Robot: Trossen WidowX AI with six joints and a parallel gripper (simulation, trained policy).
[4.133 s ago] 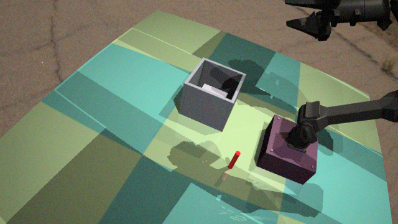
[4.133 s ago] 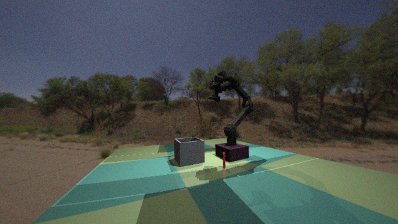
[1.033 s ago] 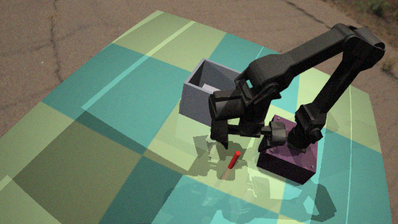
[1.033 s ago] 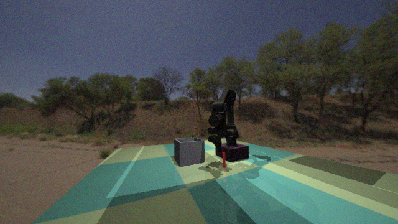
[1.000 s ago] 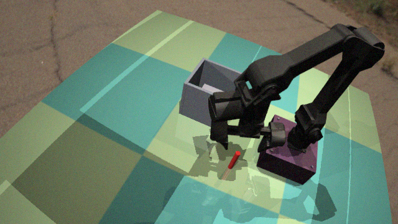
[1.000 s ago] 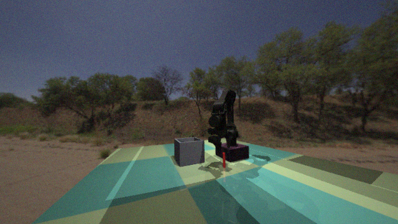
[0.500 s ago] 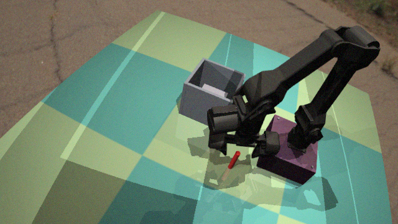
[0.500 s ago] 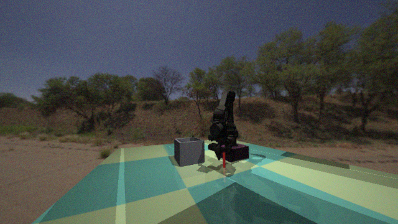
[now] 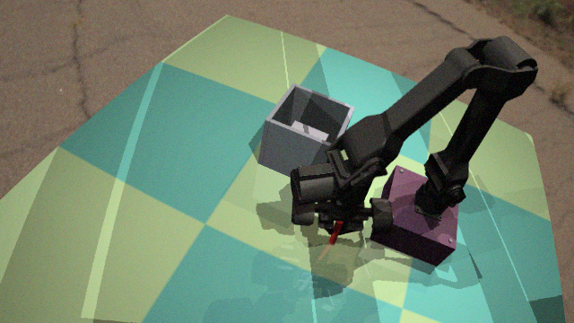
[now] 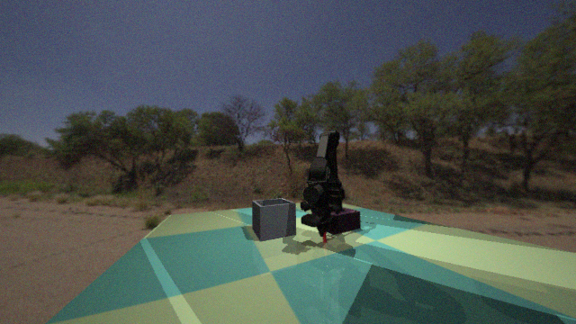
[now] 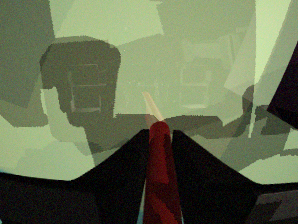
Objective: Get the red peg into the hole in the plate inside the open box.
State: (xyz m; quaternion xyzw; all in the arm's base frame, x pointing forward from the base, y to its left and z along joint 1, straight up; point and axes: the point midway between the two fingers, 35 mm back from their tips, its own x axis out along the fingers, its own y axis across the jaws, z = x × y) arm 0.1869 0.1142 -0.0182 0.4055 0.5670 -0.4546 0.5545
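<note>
And here stands the dark arm [image 9: 417,99] [image 10: 327,162], the biggest player out here, folded up from its purple base block [image 9: 430,244] [image 10: 353,220] and reaching down over the patchwork worktop [image 9: 161,197] [image 10: 225,292]. Its sheer bulk could spoil things: the forearm crosses close by the near corner of the grey box [image 9: 291,148] [image 10: 274,220] in the top view, so a low sideways swing might knock a wall and shift the target. That box sits open and upright beside the action, its walls tall, and they demand a good high lift; carry the load too low and its lower end clips the rim. Down at the bottom lies the pale plate [image 9: 309,130], and I can't make out the hole clearly from here, so a small aiming error could leave the load perched on the plate instead of sunk in. Now the pincer [image 9: 339,221] [image 10: 323,231] [image 11: 160,136], drawn in narrow, with the red peg [image 9: 335,233] [image 10: 325,238] [image 11: 161,155] caught between its fingers! The peg is outside the box, standing about upright at the worktop; whether its foot touches, I can't tell. The grip looks slender on a round shaft, so a jerky lift could make it slip or pivot, and a tilted peg would likely jam at the hole.

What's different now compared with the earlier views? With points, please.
The arm swung over from its raised pose, and the gripper [image 9: 339,222] [image 10: 323,233] [image 11: 160,136] came down around the red peg [image 9: 334,234] [image 10: 325,238] [image 11: 160,162], closing on it. The peg still stands upright where it was; the gray box [image 9: 287,145] [image 10: 274,220] hasn't moved.
</note>
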